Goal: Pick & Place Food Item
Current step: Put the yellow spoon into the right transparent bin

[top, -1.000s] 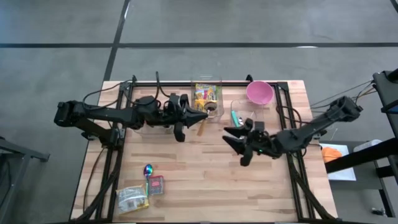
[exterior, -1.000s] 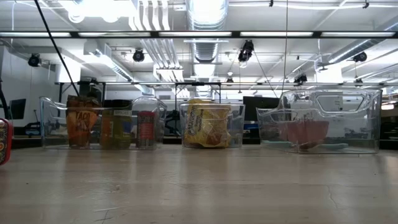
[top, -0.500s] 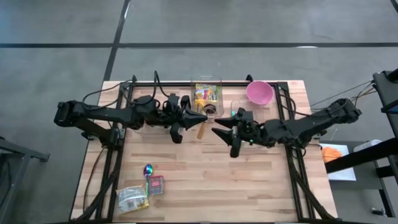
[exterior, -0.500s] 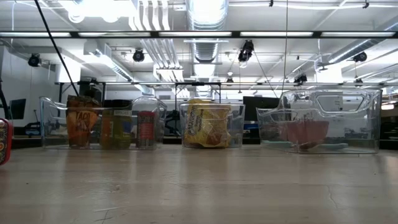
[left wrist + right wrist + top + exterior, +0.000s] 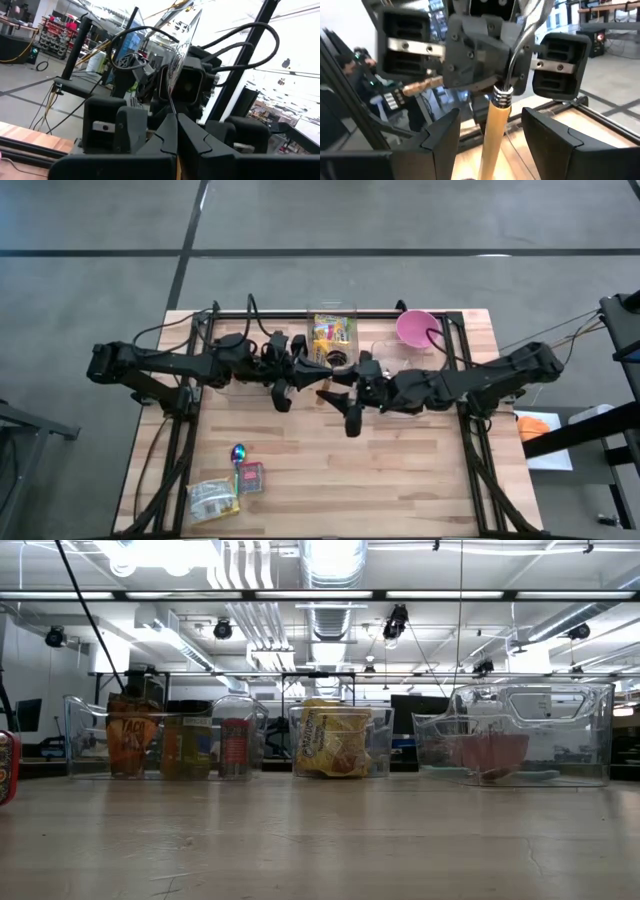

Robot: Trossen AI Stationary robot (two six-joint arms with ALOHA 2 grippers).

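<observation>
A spoon with a metal bowl and a wooden handle (image 5: 495,130) hangs above the table's middle, and my left gripper (image 5: 176,134) is shut on it. In the left wrist view its metal part (image 5: 181,55) rises edge-on from between the fingers. My right gripper (image 5: 337,400) is open. Its two fingers (image 5: 440,137) stand on either side of the wooden handle without touching it. Two food packets (image 5: 213,500) (image 5: 250,477) and a shiny small spoon (image 5: 238,452) lie flat on the table at the near left. My left gripper pinches the spoon's metal neck (image 5: 518,50) between its two fingers, just above the wooden handle. The fingers come about level from the table's left and lie across the spoon. The spoon is clear of the table, and its handle reaches toward my right gripper.
Three clear bins stand along the far edge. One (image 5: 165,740) holds jars and packets, one (image 5: 335,740) holds a yellow packet, and one (image 5: 520,735) sits by a pink bowl (image 5: 417,328). Dark frame rails (image 5: 180,450) run down both sides of the table. Bare wood (image 5: 380,480) lies near the front.
My right gripper has travelled toward the table's left and a little up, rolling somewhat, until its open fingers stand around the spoon's handle by my left gripper. The spoon stays lifted in my left gripper.
</observation>
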